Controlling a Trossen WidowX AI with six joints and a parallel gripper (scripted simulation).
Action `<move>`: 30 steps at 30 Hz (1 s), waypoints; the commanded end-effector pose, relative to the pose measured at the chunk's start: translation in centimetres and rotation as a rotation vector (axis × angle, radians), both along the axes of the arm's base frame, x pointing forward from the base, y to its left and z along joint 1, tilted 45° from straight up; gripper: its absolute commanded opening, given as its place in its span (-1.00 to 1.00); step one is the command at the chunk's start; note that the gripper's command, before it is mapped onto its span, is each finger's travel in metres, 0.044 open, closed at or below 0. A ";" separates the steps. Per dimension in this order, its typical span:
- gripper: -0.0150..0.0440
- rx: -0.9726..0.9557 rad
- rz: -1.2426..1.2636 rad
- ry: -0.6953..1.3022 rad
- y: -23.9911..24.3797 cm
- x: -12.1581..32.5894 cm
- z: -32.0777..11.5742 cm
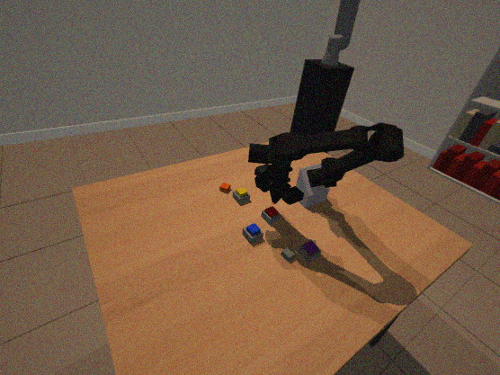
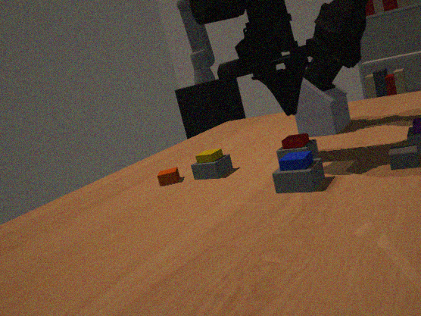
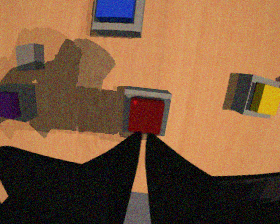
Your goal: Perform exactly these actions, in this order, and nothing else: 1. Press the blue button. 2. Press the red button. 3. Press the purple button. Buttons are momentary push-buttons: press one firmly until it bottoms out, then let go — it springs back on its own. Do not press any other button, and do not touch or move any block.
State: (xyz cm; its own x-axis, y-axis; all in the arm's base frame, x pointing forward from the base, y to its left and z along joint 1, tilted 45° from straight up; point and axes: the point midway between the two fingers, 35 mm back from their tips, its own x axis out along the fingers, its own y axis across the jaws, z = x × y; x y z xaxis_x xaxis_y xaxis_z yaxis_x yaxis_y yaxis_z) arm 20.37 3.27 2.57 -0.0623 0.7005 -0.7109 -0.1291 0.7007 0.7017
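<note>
Exterior view: purple button cut by the right edge, only a sliver shows; grey block also clipped there. Arm's upper links run off the top. Wrist view: purple button cropped at left, in shadow; yellow button cut at right. Gripper body fills bottom, fingertips' contact unreadable.
</note>
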 end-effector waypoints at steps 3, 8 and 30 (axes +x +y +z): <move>-0.42 -0.011 -0.005 -0.018 -3.8 0.4 3.7; -0.42 -0.018 -0.006 -0.017 -3.1 0.7 4.4; -0.42 -0.004 -0.004 -0.020 12.1 -3.0 13.5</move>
State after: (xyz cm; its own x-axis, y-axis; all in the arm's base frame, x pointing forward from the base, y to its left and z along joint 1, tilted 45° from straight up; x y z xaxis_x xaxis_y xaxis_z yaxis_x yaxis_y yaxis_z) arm 17.99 13.49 17.85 -0.0328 0.6988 -0.7146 -0.1405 0.7046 0.6955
